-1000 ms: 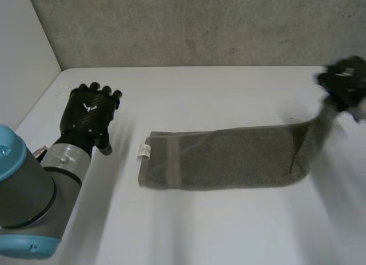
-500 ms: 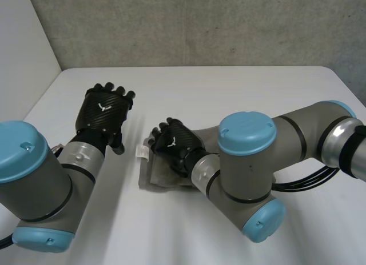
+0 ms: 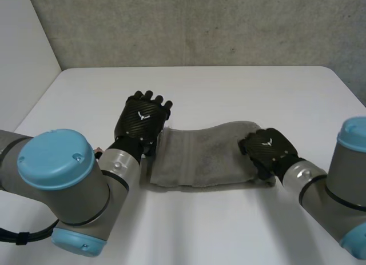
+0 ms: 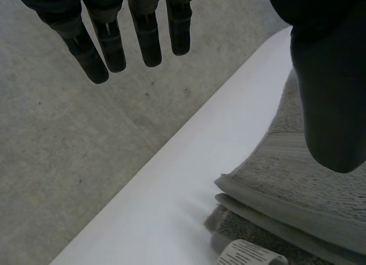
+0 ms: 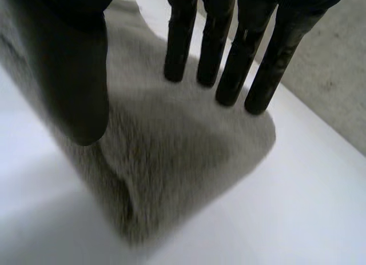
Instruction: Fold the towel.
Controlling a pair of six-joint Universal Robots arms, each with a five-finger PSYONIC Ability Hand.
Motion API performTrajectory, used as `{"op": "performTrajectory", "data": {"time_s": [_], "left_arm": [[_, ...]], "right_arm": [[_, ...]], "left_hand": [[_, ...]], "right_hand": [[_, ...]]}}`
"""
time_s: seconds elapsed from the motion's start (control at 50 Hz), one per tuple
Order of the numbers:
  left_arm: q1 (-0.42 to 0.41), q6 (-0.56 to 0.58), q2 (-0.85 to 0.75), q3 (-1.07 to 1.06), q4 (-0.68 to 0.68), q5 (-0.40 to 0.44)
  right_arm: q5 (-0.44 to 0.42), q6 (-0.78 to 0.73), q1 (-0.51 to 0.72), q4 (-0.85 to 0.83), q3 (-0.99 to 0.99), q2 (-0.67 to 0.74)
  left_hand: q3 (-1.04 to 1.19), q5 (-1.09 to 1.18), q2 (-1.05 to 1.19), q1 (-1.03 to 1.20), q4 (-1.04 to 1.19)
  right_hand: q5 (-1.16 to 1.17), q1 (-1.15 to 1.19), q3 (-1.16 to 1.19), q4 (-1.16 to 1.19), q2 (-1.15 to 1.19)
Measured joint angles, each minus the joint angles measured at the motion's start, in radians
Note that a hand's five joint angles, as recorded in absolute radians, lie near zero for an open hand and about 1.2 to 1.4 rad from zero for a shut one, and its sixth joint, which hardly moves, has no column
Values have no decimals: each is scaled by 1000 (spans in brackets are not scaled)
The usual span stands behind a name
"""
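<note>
The towel (image 3: 200, 159) lies flat in the middle of the table (image 3: 229, 93), doubled over on itself, with my hands at its two short ends. My left hand (image 3: 142, 121) is at the end where the loose edges meet. In my left wrist view the fingers (image 4: 146, 36) are straight and spread, the thumb (image 4: 329, 105) stands apart, and I hold nothing. Two hems lie stacked under the thumb, with the label (image 4: 249, 255) poking out beneath them, so the edges look roughly matched, the lower one showing a little past the upper.

My right hand (image 3: 266, 149) is over the other end, the rounded fold. Its fingers (image 5: 229, 53) are straight and close together above the plump cloth, and the thumb (image 5: 74, 76) stands off to one side. Nothing is pinched. I cannot tell whether the fingertips press the cloth or hover just off it.

I judge the first fold to be laid and the step in hand to be settling it. The fold under my right hand looks puffy, so I should press it flat. If a second fold is wanted, one hand must pinch both layers at one end while the other pins the towel, lest the upper layer slide off the lower.
</note>
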Motion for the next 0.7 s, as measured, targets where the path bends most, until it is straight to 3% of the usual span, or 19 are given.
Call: {"op": "performTrajectory", "data": {"time_s": [0.06,0.26,0.4,0.54,0.7], "left_arm": [[-1,-1,-6,-2,0,-1],[4,-3,1,-15,0,-3],[4,-3,2,-16,1,-3],[3,-3,2,-13,1,-4],[3,-3,1,-17,2,-5]], "right_arm": [[-6,-13,-28,-33,29,12],[20,-62,-58,-50,32,48],[39,-72,-72,-48,35,51],[38,-71,-79,-49,48,53],[34,-63,-73,-69,66,54]], "left_hand": [[0,0,0,0,0],[0,0,0,0,0],[0,0,0,0,0],[0,0,0,0,0],[0,0,0,0,0]], "right_hand": [[186,194,200,195,201],[253,267,266,267,260],[195,197,205,206,195],[-81,-26,-48,-48,-43],[-57,-27,-43,-43,-40]]}}
